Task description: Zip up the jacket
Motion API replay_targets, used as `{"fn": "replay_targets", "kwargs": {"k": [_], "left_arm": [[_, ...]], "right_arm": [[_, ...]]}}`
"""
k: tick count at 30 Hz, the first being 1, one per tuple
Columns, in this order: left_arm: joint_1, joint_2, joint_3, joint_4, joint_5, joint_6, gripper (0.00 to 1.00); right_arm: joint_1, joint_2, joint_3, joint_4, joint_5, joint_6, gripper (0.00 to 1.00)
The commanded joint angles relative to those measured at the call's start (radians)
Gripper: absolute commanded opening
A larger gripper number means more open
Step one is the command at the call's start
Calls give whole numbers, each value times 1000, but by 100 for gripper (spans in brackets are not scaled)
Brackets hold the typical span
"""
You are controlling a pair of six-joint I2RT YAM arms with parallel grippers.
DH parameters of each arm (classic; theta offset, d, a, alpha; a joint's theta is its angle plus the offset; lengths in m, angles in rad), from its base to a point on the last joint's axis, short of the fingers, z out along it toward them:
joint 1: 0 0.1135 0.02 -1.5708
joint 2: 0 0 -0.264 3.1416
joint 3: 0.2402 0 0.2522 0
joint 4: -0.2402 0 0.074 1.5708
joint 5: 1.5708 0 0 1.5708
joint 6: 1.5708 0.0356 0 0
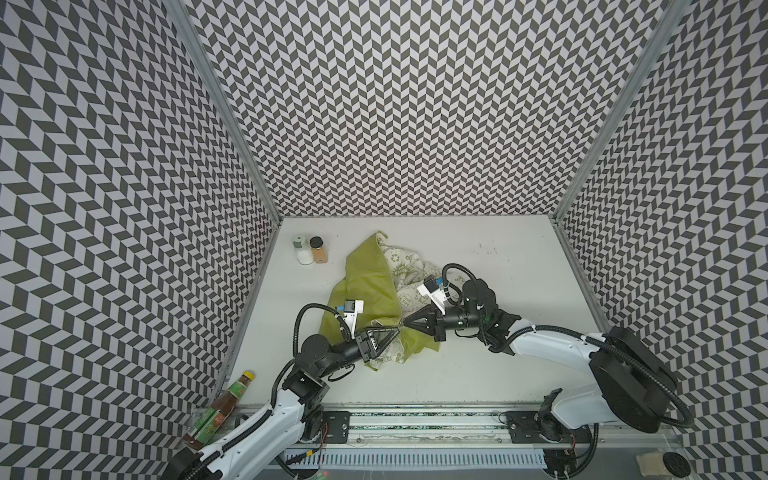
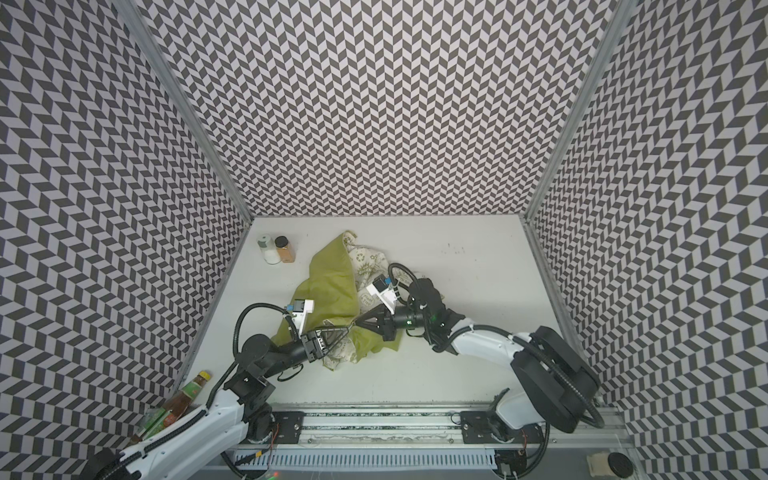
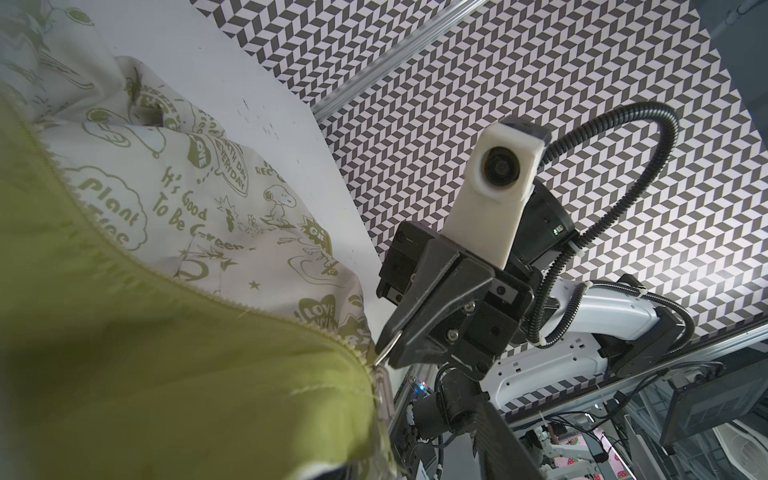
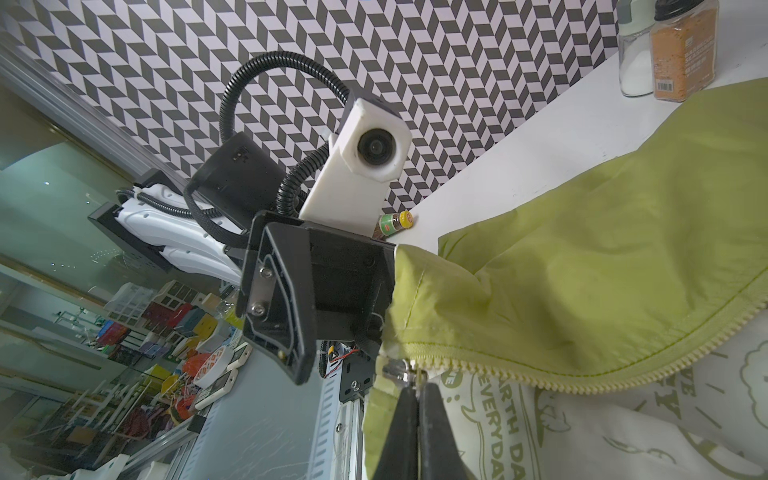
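Right wrist view: right gripper [image 4: 417,415] fingers pressed together, pinching the zipper pull [image 4: 405,371] of the jacket [image 4: 582,257]. Facing it tip to tip, the left gripper [image 1: 390,333] has fingers spread at the hem. Both arms reach low and inward over the crumpled jacket on the table [image 1: 498,353].

One jacket [image 1: 365,286], two spice jars [image 1: 319,251], one sauce bottle [image 1: 226,401] and one bench [image 1: 478,353] are recorded. Two tools are counted: left tool [image 1: 397,330], right tool [image 1: 404,323].
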Motion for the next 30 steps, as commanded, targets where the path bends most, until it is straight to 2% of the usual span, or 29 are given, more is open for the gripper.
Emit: {"fn": "replay_targets", "kwargs": {"k": [1,9,18,23,30], "left_arm": [[14,-15,6,-39,-17,-5,45],[18,24,19,-63,-21,12,39],[18,78,79,-111,-26,61,45],[18,123,94,-106,-26,76,37],[19,140,107,-103,-32,80,18]], "right_arm": [[-3,-18,-6,38,30,6,0],[-4,-23,-8,29,63,23,0],[-7,-4,-2,17,58,86,0],[-9,13,7,23,46,135,0],[-18,12,9,-2,47,141,0]]}}
